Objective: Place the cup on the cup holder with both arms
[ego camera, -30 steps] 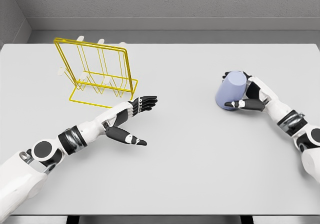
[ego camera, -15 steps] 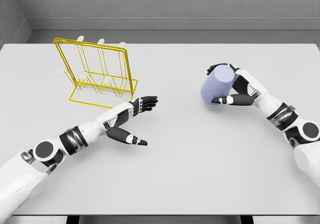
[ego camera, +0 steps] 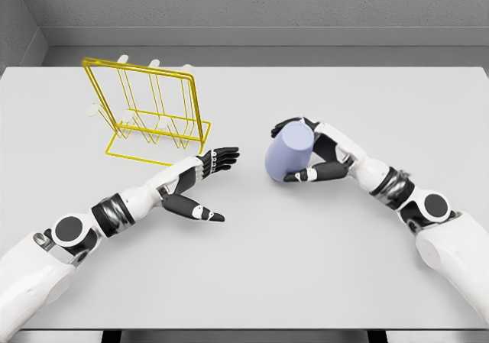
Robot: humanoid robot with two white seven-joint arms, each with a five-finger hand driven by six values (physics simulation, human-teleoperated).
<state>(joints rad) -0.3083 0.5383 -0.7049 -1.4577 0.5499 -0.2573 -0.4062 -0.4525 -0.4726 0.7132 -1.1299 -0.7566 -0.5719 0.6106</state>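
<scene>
Right hand (ego camera: 321, 153) grips smooth lavender cylindrical cup (ego camera: 289, 150) above matte table (ego camera: 306, 266).

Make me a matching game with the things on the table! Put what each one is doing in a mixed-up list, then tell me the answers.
Things:
1. cup
2. cup holder
3. left robot hand
4. right robot hand

What fits:
A. yellow wire, standing at the far left of the table
B. fingers spread open, holding nothing
C. pale purple, tilted in a grip
D. wrapped around the cup

Right pairs: 1-C, 2-A, 3-B, 4-D
</scene>
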